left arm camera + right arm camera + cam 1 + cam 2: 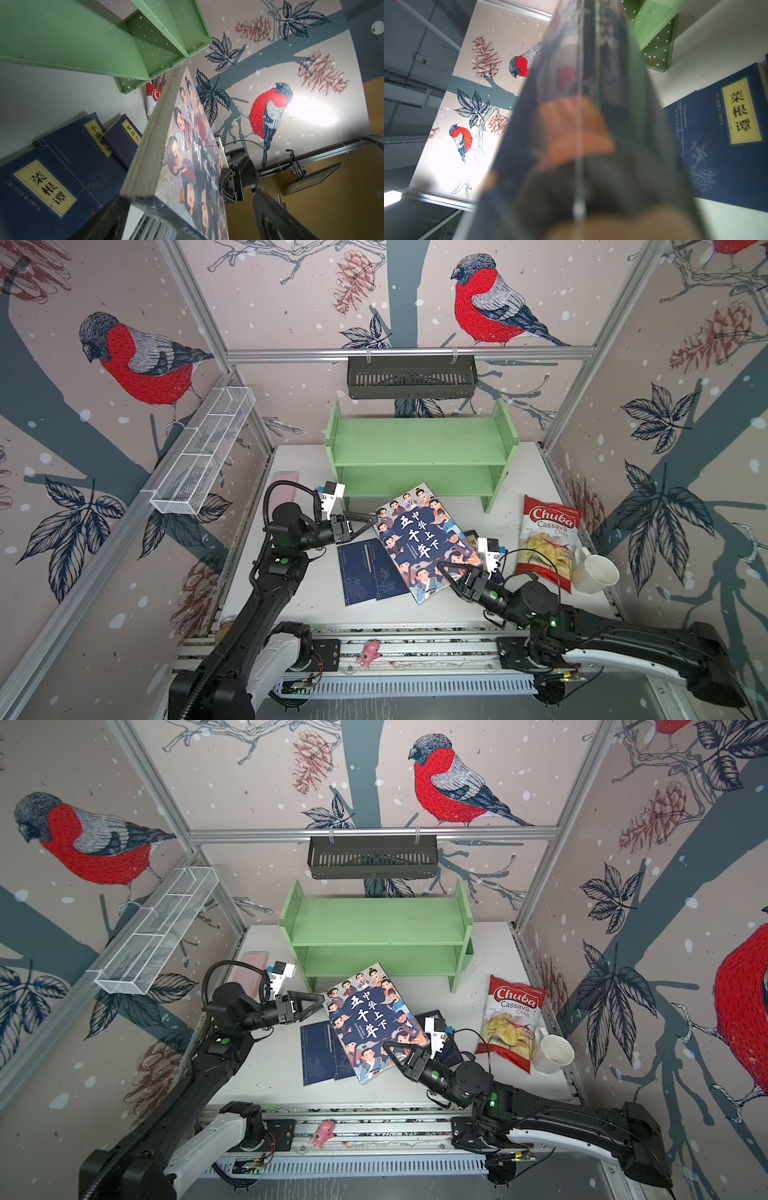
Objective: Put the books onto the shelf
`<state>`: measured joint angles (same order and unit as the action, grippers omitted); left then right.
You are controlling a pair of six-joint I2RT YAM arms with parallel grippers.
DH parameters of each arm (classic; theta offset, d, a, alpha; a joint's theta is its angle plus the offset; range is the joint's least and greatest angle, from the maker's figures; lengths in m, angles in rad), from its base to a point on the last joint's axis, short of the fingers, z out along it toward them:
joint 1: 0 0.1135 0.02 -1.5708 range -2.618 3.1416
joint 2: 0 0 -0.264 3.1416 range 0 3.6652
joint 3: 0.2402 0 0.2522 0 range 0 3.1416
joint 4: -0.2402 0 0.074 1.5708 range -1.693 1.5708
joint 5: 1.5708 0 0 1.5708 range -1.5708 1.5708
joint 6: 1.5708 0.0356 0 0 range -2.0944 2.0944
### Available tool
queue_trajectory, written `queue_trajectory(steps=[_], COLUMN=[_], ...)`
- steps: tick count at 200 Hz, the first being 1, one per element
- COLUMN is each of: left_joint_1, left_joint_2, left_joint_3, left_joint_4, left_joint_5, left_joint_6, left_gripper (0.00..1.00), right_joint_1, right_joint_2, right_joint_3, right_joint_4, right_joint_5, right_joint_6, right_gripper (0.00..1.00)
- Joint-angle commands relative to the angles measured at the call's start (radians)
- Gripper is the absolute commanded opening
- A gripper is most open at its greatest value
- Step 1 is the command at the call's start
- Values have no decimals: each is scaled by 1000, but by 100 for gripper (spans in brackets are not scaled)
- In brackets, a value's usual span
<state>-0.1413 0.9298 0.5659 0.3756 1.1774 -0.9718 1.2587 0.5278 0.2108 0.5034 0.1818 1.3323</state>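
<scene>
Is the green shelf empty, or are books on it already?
Empty. Both boards of the shelf are bare in both top views; the cartoon book is off it.

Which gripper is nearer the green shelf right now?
Left. The left gripper hangs open by the shelf near its left leg; the right gripper is farther forward, clamping the cartoon book.

Bird-and-pinecone wallpaper surrounds the white table, framed by aluminium rails.

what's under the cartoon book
Navy books lie on the table below the raised cartoon book; three show in the left wrist view. Whether more lie there, covered by it, cannot be seen.
</scene>
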Motion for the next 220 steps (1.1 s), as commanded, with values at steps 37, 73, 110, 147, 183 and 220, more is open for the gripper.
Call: queue_trajectory(steps=[37, 73, 110, 147, 183, 220], left_joint_1=[5, 6, 23, 26, 25, 25], left_joint_2=[32, 81, 121, 133, 128, 169], left_joint_3=[91, 123, 144, 150, 153, 172], left_joint_4=[-191, -321, -457, -489, -384, -409], left_joint_5=[43, 29, 5, 84, 237, 302], left_joint_6=[391, 558, 729, 788, 693, 694], left_gripper=[92, 92, 92, 91, 90, 90], right_joint_1=[-25, -25, -25, -25, -25, -25], right_joint_2=[-133, -102, -100, -97, -89, -48], right_joint_3=[6, 34, 72, 103, 119, 150], right_joint_4=[-74, -58, -78, -107, -86, -73], right_joint_5=[-117, -206, -250, -286, -327, -355], right_joint_6=[-85, -137, -171, -197, -234, -267], right_gripper=[2, 2, 1, 1, 1, 1])
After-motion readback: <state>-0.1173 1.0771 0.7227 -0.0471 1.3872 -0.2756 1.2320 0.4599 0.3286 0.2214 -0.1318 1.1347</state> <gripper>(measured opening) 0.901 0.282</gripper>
